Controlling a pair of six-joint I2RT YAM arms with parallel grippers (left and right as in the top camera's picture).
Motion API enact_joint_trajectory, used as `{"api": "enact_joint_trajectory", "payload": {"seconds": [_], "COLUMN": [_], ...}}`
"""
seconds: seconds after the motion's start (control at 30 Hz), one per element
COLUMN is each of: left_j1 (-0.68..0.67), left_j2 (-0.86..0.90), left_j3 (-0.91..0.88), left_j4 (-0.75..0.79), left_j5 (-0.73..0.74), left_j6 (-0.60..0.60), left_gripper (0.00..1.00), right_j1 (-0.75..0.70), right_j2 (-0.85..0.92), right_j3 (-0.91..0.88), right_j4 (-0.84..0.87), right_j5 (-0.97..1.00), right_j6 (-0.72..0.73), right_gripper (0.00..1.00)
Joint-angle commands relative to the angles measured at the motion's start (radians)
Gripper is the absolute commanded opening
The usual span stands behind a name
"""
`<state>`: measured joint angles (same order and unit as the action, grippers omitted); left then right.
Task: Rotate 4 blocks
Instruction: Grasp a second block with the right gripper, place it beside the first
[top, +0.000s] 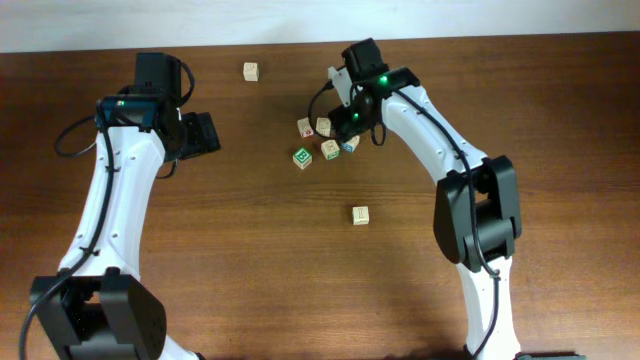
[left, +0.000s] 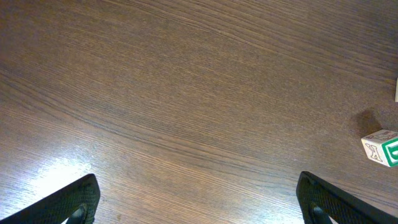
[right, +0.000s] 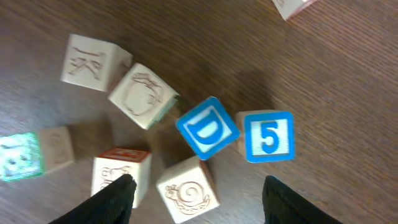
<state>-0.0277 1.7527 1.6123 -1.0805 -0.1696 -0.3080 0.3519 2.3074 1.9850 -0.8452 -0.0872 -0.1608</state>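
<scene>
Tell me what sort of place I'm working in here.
Likely a robotics lab or test bench: a dark wooden table, two white robot arms based at its near edge, and only loose wooden alphabet blocks on it.

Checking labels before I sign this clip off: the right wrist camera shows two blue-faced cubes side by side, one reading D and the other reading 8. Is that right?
Not quite. In the right wrist view the blue D cube is there, but the blue cube beside it reads 5, not 8.

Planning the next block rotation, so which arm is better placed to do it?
Right. The right pincer hangs open directly over the block cluster; the left pincer is over bare table.
</scene>
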Motion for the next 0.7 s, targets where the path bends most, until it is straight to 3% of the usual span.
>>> {"api": "enact_joint_trajectory", "payload": {"seconds": [0.0,0.4,0.53,0.67], "left_j1": [-0.002,-0.002,-0.002,-0.002], "left_j2": [0.005,0.005,0.005,0.005], "left_j3": [0.013,0.013,0.013,0.013], "left_j4": [0.006,0.006,0.006,0.006], "left_j5": [-0.011,-0.011,-0.011,-0.011], "left_j6": [-0.014,-0.014,-0.014,-0.014], "left_gripper": [0.99,0.99,0.99,0.99], "right_j1": [-0.007,-0.006,-0.006,-0.006], "right_j2": [0.035,0.087,0.090,0.089], "right_j3": [0.014,0.010,0.008,0.008], "right_j4": [-0.016,-0.053,-0.092,-0.104], "right_j5": [0.004,-0.093,-0.085,-0.082], "right_j6": [-0.021,-0.079,-0.079,-0.010], "right_gripper": [0.61,0.55,0.39,0.32]}}
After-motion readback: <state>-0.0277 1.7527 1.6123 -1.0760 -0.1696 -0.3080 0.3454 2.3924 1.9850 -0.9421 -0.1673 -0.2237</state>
